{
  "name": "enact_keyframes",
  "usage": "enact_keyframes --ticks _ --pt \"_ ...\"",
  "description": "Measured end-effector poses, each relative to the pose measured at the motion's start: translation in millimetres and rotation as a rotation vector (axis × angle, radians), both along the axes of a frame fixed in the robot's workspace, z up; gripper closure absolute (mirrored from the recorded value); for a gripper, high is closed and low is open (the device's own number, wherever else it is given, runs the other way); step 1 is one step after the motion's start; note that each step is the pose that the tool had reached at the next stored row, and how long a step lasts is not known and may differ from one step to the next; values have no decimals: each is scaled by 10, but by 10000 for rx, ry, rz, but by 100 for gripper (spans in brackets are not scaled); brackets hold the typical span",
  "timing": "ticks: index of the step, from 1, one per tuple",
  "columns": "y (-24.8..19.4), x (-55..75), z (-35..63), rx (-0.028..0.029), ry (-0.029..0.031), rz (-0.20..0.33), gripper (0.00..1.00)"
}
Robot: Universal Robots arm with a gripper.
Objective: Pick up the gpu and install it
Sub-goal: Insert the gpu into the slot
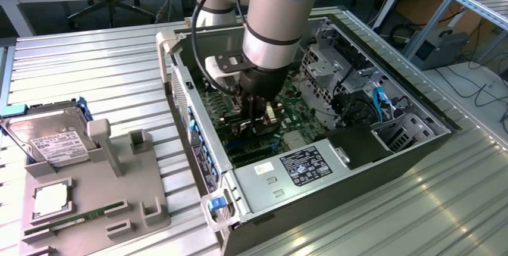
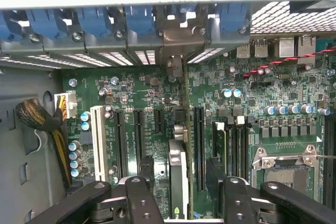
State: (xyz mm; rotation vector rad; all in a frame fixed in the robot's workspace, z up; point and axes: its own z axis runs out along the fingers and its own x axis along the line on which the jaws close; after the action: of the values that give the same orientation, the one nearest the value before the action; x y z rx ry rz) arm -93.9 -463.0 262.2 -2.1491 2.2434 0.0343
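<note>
**Gripper (image 2: 181, 166) deep in the case (image 1: 334, 208), spread either side of the gpu (image 2: 177, 192)**

Reached right down inside the case, low over the motherboard (image 2: 131, 93). Jaws spread, not pressed together. Fingers (image 2: 147, 171) flanking the card with a sliver of gap on each side, so not pinching anything as far as can be told.

As for the gpu: standing on edge in one of the long slots on the case floor, roughly mid-board. Silver bracket (image 2: 176, 40) butted up against the case's rear wall, tucked under the row of blue latches (image 2: 139, 19). Looks seated, going by the square, low stance. Can't see the slot contacts though, so no promises.

Handling, purely a guess from looks:
- Light and stiff, thin board, not much to it.
- Fragile where it counts: tiny parts on the faces, contacts along the bottom edge.
- Probably a bit slick on the cooler side, and keen to twist if grabbed off-centre.
- Best held across the two flat faces, near the top edge and about mid-length, clear of the bracket end.
- Gentle squeeze only, kept dead upright, no sideways rocking.

Outside the case, beside that same rear wall: parts tray (image 1: 95, 208) with the hard drive (image 1: 52, 140) and the green RAM stick (image 1: 75, 220).
</note>
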Motion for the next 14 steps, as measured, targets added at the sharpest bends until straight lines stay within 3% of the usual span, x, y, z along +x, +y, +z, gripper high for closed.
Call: enact_keyframes --ticks 2,14 --pt "0 0 55 0 0 0 48" --pt "7 6 58 0 1 209 48"
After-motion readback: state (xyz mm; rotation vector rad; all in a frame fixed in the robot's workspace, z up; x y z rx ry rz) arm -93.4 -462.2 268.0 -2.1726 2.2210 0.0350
